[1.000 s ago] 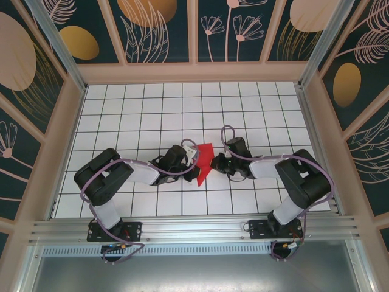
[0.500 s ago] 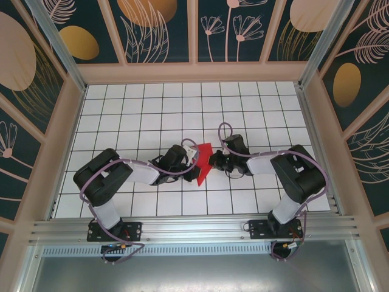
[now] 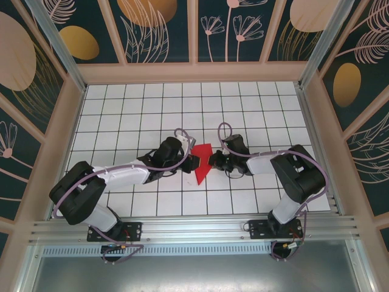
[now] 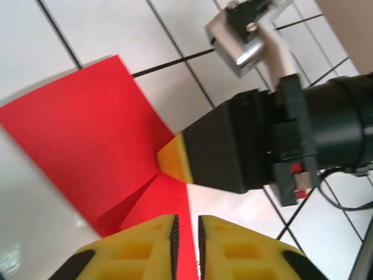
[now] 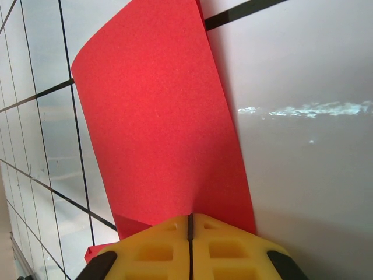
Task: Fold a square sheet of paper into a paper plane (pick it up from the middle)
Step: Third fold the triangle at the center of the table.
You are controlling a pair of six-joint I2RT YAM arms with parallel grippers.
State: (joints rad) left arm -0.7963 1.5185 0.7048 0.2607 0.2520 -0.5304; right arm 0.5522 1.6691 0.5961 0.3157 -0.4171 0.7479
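Bright red paper (image 3: pixel 202 167) on a white worktop (image 3: pixel 134 103) with black grid lines (yellow fingers (image 5: pixel 233 251), black-edged).

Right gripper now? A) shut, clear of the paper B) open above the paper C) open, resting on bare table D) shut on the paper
D: in the right wrist view the right gripper has its pads closed together, with the paper running into the seam between them.
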